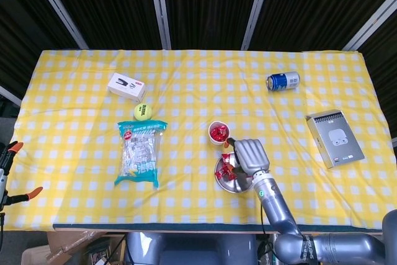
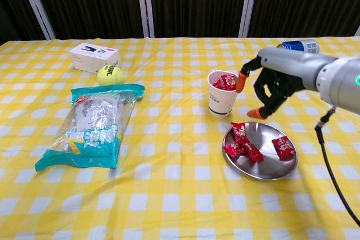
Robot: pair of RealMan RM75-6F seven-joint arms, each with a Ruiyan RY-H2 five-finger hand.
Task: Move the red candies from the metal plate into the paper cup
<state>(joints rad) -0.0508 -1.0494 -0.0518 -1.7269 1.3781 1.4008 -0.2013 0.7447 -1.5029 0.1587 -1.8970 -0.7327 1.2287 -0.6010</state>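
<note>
A white paper cup (image 2: 222, 93) (image 1: 218, 133) stands mid-table with red candies showing at its mouth. Just right of it and nearer me lies the round metal plate (image 2: 266, 168) (image 1: 225, 180), holding several red wrapped candies (image 2: 243, 143), one of them (image 2: 282, 146) apart at the right. My right hand (image 2: 271, 85) (image 1: 247, 155) hovers above the plate's far edge, to the right of the cup, fingers spread and nothing in them. In the head view it covers part of the plate. My left hand shows at the left edge of the head view.
A clear snack bag with teal ends (image 2: 93, 123), a tennis ball (image 2: 110, 75) and a white box (image 2: 94, 56) lie to the left. A blue can (image 1: 283, 81) lies on its side at the back right, and a grey box (image 1: 335, 138) sits at the far right.
</note>
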